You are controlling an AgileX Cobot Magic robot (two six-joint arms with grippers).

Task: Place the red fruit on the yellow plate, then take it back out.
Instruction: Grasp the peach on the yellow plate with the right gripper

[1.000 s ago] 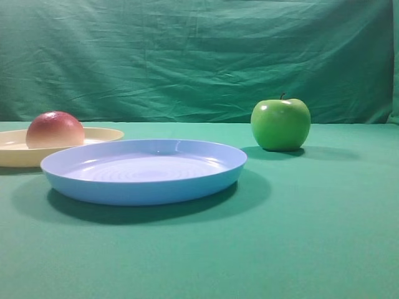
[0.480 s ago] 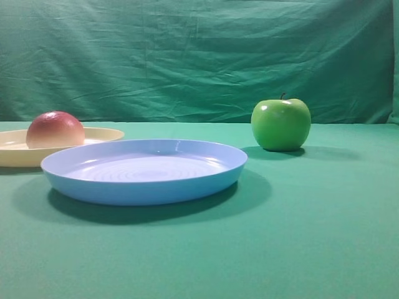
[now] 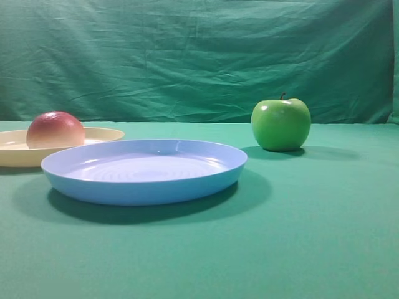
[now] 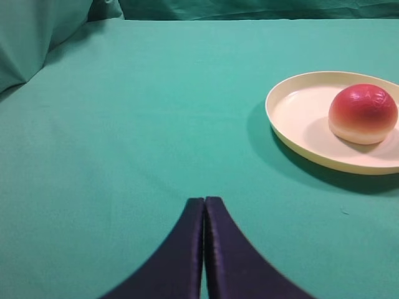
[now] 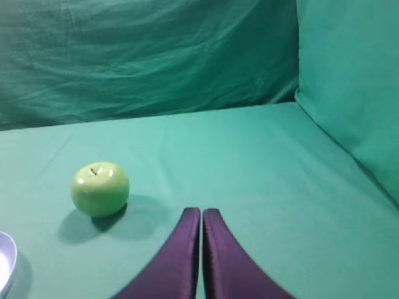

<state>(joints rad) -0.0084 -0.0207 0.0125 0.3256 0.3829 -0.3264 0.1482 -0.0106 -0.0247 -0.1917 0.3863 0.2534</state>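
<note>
The red fruit (image 3: 55, 129) rests on the yellow plate (image 3: 100, 135) at the far left of the exterior view. The left wrist view shows the same red fruit (image 4: 363, 114) inside the yellow plate (image 4: 293, 118), up and to the right of my left gripper (image 4: 204, 200). That gripper is shut with nothing in it and sits well short of the plate over bare cloth. My right gripper (image 5: 201, 212) is shut too and holds nothing. Neither gripper appears in the exterior view.
A light blue plate (image 3: 144, 169) lies in front of the yellow plate, and its rim shows at the right wrist view's left edge (image 5: 5, 265). A glossy green apple (image 3: 280, 123) (image 5: 100, 189) stands at the right. Green cloth covers the table and backdrop.
</note>
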